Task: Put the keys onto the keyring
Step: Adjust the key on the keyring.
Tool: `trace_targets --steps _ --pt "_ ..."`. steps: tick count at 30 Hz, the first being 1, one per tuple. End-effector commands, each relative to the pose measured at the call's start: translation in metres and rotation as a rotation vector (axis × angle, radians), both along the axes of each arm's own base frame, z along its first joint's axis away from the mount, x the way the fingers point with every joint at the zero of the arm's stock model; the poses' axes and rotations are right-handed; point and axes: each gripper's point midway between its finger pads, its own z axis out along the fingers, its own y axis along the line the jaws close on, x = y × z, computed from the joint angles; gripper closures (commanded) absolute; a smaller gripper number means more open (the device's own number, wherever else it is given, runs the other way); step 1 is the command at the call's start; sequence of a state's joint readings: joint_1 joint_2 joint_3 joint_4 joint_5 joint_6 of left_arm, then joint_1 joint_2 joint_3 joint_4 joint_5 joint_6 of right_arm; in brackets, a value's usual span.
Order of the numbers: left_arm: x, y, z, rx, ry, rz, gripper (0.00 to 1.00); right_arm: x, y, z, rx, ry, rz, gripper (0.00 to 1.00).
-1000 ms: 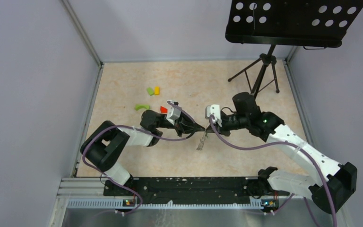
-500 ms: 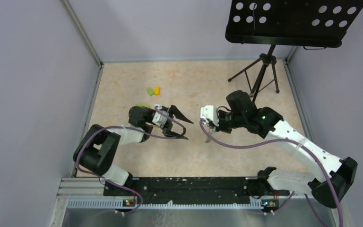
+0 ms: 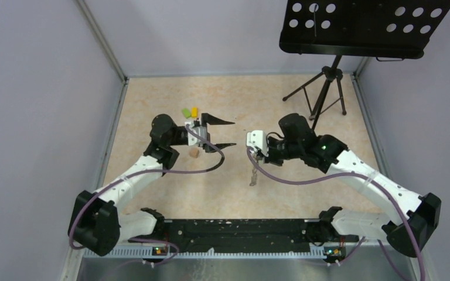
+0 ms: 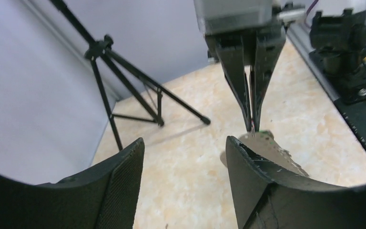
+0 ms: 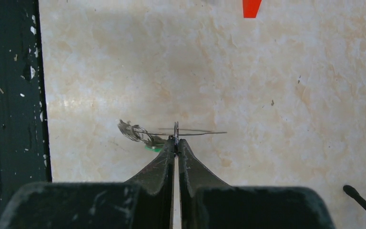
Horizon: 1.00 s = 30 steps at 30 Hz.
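Note:
My right gripper [image 3: 258, 157] [image 5: 176, 140] is shut on the thin keyring [image 5: 200, 131], which shows edge-on as a fine line at its fingertips. The keys [image 3: 253, 175] [image 5: 133, 131] hang from it in a silver bunch with a small green tag [image 5: 153, 148], just above the floor. My left gripper [image 3: 234, 133] [image 4: 185, 143] stands open and empty to the left, pointing at the right one and apart from it. In the left wrist view the right gripper [image 4: 251, 128] points straight down ahead, and the keys [image 4: 267, 143] are partly hidden behind my own right finger.
A tan round lump [image 3: 194, 153] lies under the left wrist. Green [image 3: 186, 112] and yellow [image 3: 194, 110] blocks sit behind it, and a red piece [image 5: 251, 7] is nearby. A black music stand tripod [image 3: 322, 93] [image 4: 124, 81] stands back right. A black rail [image 3: 228, 228] runs along the near edge.
The left gripper was shut beside the keys; it has opened and drawn back to the left and farther away. The right gripper stays shut, having shifted slightly left with the keys.

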State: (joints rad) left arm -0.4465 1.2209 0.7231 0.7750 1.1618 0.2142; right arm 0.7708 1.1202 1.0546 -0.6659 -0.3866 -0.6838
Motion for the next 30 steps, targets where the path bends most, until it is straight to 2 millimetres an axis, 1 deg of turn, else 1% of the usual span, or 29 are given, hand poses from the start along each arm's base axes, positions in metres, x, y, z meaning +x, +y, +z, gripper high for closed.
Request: trace_targets --steps 1,3,5,7,8,9,12,14,17,20,23,30 --pt "0.017 0.013 -0.046 0.135 -0.018 0.173 0.3 0.005 0.011 0.036 0.143 -0.028 0.022 1.0" --pt "0.008 0.017 -0.052 0.156 -0.073 0.15 0.27 0.005 0.013 0.036 0.155 -0.001 0.031 1.0" --pt "-0.002 0.019 -0.062 0.208 -0.121 0.109 0.24 0.003 0.016 0.033 0.163 0.031 0.046 1.0" --pt "0.0 0.016 -0.068 0.244 -0.156 0.147 0.25 0.0 0.022 0.029 0.177 0.07 0.068 1.0" --pt "-0.002 0.015 -0.072 0.268 -0.191 0.139 0.25 -0.002 0.025 0.028 0.184 0.088 0.081 1.0" --pt "-0.009 0.014 -0.075 0.283 -0.208 0.109 0.26 -0.004 0.028 0.026 0.19 0.108 0.096 1.0" --pt "-0.021 0.003 -0.074 0.3 -0.245 0.068 0.37 -0.008 0.037 0.023 0.205 0.157 0.134 1.0" --pt "-0.026 -0.005 -0.07 0.312 -0.29 0.048 0.45 -0.01 0.043 0.02 0.212 0.194 0.157 1.0" --pt "-0.032 -0.009 -0.074 0.347 -0.355 0.015 0.54 -0.011 0.047 0.018 0.217 0.225 0.169 1.0" --pt "-0.035 -0.013 -0.081 0.392 -0.43 0.003 0.55 -0.011 0.048 0.015 0.223 0.236 0.165 1.0" --pt "-0.033 -0.014 -0.088 0.451 -0.531 0.002 0.54 -0.012 0.05 0.011 0.223 0.261 0.165 1.0" --pt "-0.034 -0.02 -0.089 0.5 -0.608 0.005 0.55 -0.01 0.055 0.001 0.22 0.306 0.157 1.0"
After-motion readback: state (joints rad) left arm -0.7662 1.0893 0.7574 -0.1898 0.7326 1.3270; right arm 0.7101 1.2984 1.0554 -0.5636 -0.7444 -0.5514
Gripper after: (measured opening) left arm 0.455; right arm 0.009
